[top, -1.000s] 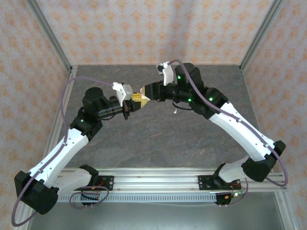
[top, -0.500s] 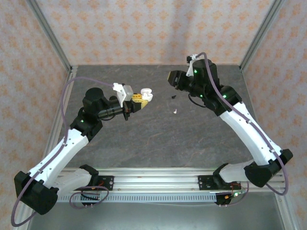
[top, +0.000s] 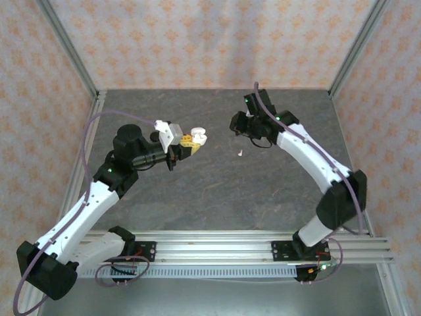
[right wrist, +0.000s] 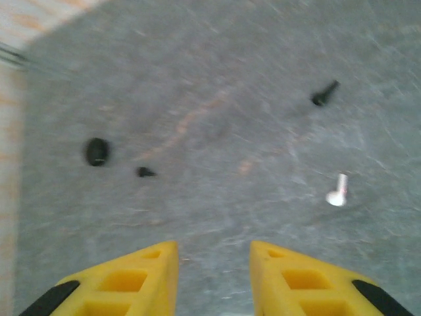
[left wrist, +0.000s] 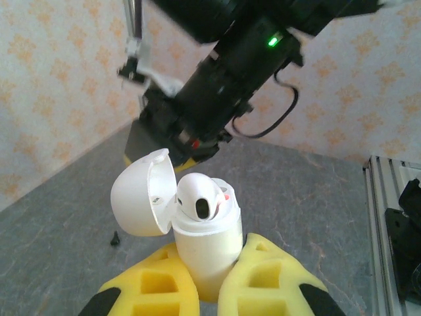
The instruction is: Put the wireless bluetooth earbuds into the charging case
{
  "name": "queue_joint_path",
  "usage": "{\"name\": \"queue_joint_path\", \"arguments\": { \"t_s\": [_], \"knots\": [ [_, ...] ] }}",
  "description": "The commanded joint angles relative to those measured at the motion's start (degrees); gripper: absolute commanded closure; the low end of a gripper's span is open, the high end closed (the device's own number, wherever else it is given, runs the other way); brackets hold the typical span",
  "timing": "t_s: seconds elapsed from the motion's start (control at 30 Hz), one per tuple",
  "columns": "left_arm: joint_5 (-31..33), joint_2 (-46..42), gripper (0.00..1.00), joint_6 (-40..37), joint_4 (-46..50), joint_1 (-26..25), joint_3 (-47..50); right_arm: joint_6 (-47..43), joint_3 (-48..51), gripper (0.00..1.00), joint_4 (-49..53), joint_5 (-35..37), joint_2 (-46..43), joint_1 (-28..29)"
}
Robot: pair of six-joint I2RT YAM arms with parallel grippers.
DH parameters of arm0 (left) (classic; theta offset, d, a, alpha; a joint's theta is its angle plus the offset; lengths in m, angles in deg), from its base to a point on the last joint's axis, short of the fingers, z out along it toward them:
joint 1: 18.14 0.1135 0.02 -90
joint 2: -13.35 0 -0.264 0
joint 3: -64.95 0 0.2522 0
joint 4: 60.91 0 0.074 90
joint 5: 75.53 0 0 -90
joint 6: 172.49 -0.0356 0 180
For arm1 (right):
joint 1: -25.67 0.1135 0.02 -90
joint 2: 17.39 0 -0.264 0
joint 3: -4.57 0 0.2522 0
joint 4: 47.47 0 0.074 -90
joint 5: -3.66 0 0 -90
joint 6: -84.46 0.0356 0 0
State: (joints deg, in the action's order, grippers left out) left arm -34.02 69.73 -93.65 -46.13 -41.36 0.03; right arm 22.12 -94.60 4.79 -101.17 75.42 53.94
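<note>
Above mid-table, toward its left side, the left gripper held the charging case clear of the table. Its yellow fingers pinched the case's lower body, w/ the lid hinged open to one side. One white earbud sat in a socket, head uppermost; whether it was fully seated could not be told.

Change vs. 1 s earlier: the right gripper had then been nose-to-nose w/ the case. By 0.5 s earlier it had backed off. At this moment it had swung on to just right of mid-table, well apart from the case and pointing down. Its fingers were spread and empty in the wrist view. Below lay a loose white earbud, apart from a black stemmed earbud. Two other dark specks were too blurred to identify.

Reading: one insertion prob. done. The retreat plus open jaws suggested the next pick-up was starting, most likely the loose white earbud, so the task was approx. partway. Risk: tiny earbud vs. broad fingers, so a slip or flick on the hard top was plausible.
</note>
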Motion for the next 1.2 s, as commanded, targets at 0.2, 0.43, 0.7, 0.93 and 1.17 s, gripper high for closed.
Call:
{"name": "queue_joint_path", "arguments": {
  "t_s": [0.2,0.43,0.7,0.93,1.17],
  "knots": [
    [2.04,-2.74,1.00,-3.68,3.30,-0.22,1.49,-4.47,-3.34,0.69,8.01,4.04,14.37,-2.25],
    [2.45,-2.43,1.00,-4.05,3.41,-0.20,2.36,-7.89,-6.69,0.90,6.24,0.23,22.11,-5.32],
    [2.65,-1.45,1.00,-4.09,3.36,-0.24,2.42,-13.47,-18.89,0.96,11.24,-1.32,33.02,-6.54],
    [3.07,-1.27,1.00,-4.72,3.75,-0.21,2.53,-16.37,-19.54,0.97,12.86,-1.86,36.12,-7.18],
    [2.55,0.04,1.00,-4.43,2.81,-0.20,2.38,-16.72,-13.72,0.99,12.28,-3.96,34.49,-7.79]
  ]
}}
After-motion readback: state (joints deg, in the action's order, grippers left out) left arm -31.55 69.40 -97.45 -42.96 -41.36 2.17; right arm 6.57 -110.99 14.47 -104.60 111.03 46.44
